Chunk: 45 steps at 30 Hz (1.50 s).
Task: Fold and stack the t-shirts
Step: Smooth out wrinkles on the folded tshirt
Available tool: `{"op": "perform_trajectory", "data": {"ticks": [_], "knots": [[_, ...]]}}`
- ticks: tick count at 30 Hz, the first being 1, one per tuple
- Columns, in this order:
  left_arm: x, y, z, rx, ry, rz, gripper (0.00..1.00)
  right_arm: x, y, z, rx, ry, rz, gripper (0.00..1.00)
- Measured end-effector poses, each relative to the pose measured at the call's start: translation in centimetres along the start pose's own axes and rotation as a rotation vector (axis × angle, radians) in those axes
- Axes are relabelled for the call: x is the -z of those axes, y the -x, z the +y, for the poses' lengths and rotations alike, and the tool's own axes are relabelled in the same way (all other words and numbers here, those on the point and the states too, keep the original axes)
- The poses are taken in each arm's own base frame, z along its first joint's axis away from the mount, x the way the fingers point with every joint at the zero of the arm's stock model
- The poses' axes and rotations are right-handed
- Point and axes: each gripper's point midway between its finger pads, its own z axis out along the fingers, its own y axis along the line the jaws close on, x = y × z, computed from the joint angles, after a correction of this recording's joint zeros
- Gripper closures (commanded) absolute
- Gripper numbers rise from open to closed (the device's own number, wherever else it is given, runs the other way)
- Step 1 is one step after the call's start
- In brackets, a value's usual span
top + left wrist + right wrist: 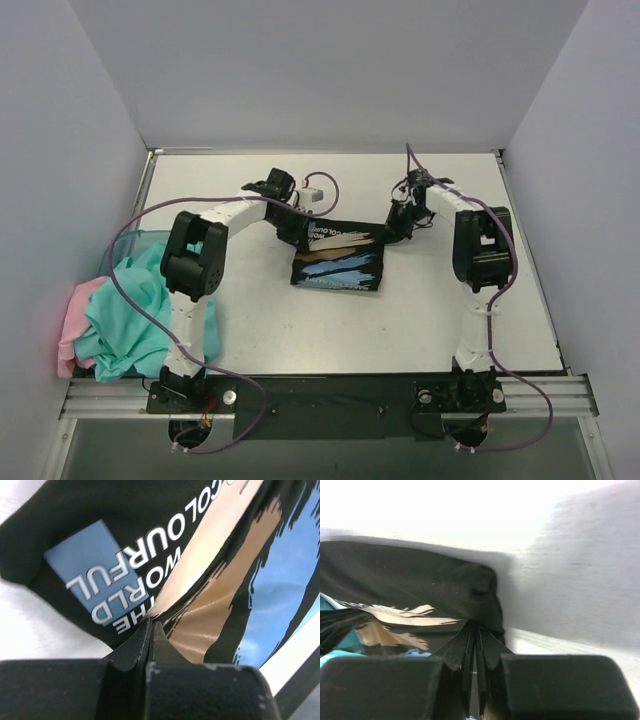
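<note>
Where the black t-shirt (340,258) lies folded into a small rectangle at the middle of the table (430,320), the left arm (190,265) and the right arm (480,245) both reach in to its far edge. The left jaws are pressed together on the far left corner. The left wrist view shows them pinching a fold of cloth just beside the print (120,575), with its blue square and white lettering. The right jaws pinch the far right corner, and the right wrist view shows black cloth bunched between the closed tips. On the shirt's upper face the blue and beige streaks of the print face up.

At the near left of the table the teal t-shirts (135,310) sit in a crumpled heap, touching the left arm's lower link. The pink t-shirt (80,315) is tucked against the heap's left side. A translucent teal bin rim (135,240) shows just beyond the heap.
</note>
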Motion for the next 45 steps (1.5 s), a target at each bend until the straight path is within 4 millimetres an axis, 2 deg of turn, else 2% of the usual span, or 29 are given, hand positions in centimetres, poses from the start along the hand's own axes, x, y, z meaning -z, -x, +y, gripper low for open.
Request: {"op": "perform_trajectory", "data": {"ticks": [3, 6, 9, 12, 14, 16, 18, 20, 22, 23, 24, 27, 31, 37, 39, 40, 42, 45], "knots": [[1.1, 1.6, 1.6, -0.01, 0.034, -0.036, 0.95, 0.3, 0.5, -0.4, 0.003, -0.009, -0.013, 1.0], [2.3, 3.7, 1.5, -0.052, 0.039, -0.084, 0.84, 0.9, 0.8, -0.6, 0.027, -0.032, -0.025, 1.0], [3.6, 4.7, 0.0, -0.085, 0.005, -0.11, 0.84, 2.4, 1.0, 0.0, 0.069, -0.044, -0.061, 1.0], [5.7, 4.8, -2.8, -0.128, -0.036, -0.136, 0.88, 5.8, 0.5, 2.0, 0.136, -0.027, -0.139, 1.0], [6.8, 3.9, -4.8, -0.157, -0.066, -0.141, 0.88, 7.9, -1.0, 4.1, 0.185, 0.014, -0.176, 1.0], [7.3, 2.5, -6.6, -0.173, -0.102, -0.13, 0.88, 9.3, -3.7, 6.8, 0.237, 0.093, -0.186, 1.0], [6.9, 1.2, -7.6, -0.16, -0.143, -0.105, 0.88, 9.0, -6.8, 8.8, 0.267, 0.173, -0.146, 1.0], [6.2, 0.2, -7.4, -0.121, -0.16, -0.082, 0.88, 7.0, -9.8, 9.6, 0.274, 0.217, -0.065, 1.0], [5.3, -1.1, -6.2, -0.074, -0.153, -0.055, 0.88, 4.4, -12.0, 8.7, 0.249, 0.207, 0.026, 1.0], [4.7, -1.9, -5.5, -0.049, -0.145, -0.04, 0.88, 2.8, -12.9, 7.7, 0.222, 0.186, 0.074, 1.0], [4.2, -2.6, -4.7, -0.03, -0.135, -0.026, 0.88, 1.1, -13.6, 6.0, 0.185, 0.152, 0.119, 1.0], [2.5, -4.6, -3.2, 0.022, -0.119, 0.026, 0.88, -1.4, -14.9, 1.6, 0.056, 0.084, 0.206, 1.0], [1.3, -6.2, -2.7, 0.055, -0.121, 0.059, 0.88, -0.2, -14.1, 0.0, -0.018, 0.109, 0.193, 1.0], [2.0, -5.9, -2.3, 0.011, -0.089, 0.045, 0.82, 2.0, -12.1, -1.9, -0.013, 0.061, 0.102, 1.0], [2.9, -5.9, -2.4, -0.01, -0.077, 0.042, 0.77, 3.2, -11.6, -2.5, -0.009, 0.044, 0.071, 0.89], [3.4, -5.8, -2.6, -0.019, -0.077, 0.041, 0.73, 3.9, -11.4, -2.6, -0.006, 0.037, 0.053, 0.72], [4.8, -5.2, -3.4, -0.029, -0.091, 0.025, 0.67, 5.1, -10.8, -2.8, -0.012, 0.023, 0.016, 0.53], [6.6, -3.2, -4.6, -0.019, -0.111, -0.048, 0.61, 6.3, -9.3, -2.4, -0.003, 0.007, -0.048, 0.46]]}}
